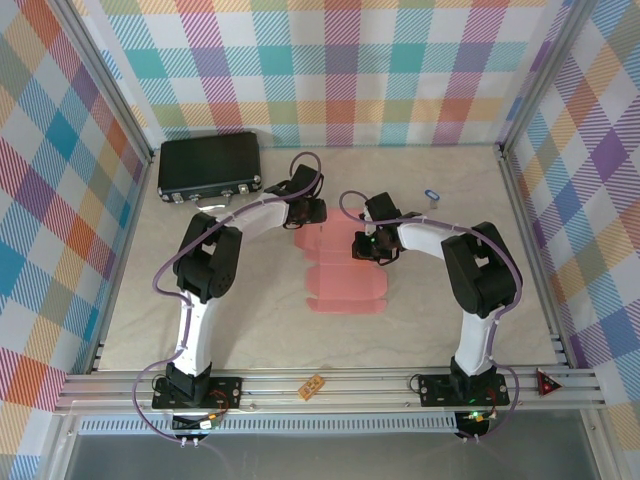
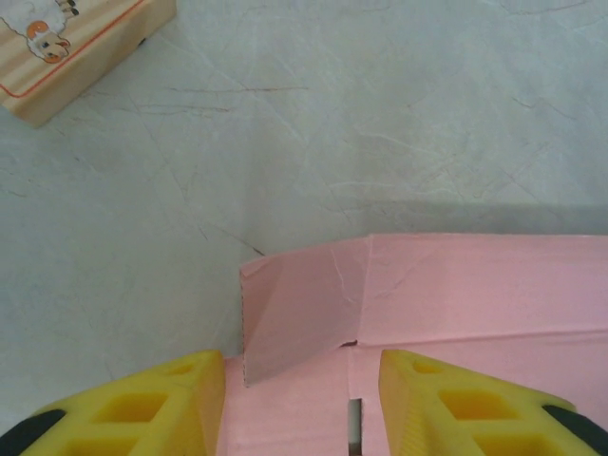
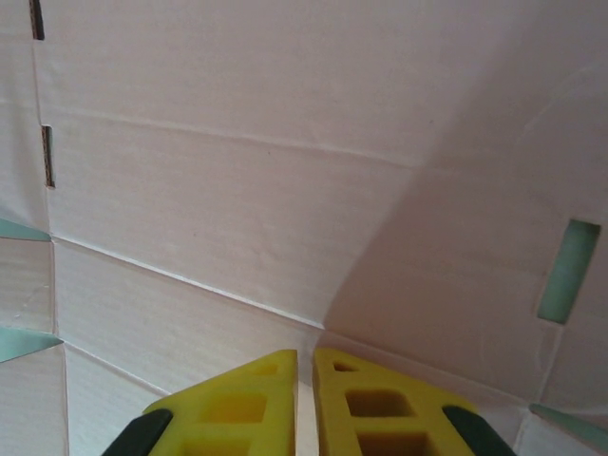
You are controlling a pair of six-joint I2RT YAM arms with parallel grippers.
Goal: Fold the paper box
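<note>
The paper box [image 1: 345,290] is a salmon-pink die-cut card sheet lying mostly unfolded and flat on the middle of the table [image 1: 140,320], its length running near to far. It is creased and slotted, and one small corner flap [image 2: 294,313] stands raised.

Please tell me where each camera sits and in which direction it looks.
Top camera: above and behind, looking down at the black case and paper box; both arms show.
Left wrist: looks down past the open left gripper at a paper box corner.
Right wrist: close over the paper box, slightly open right gripper below.
All share the paper box.
</note>
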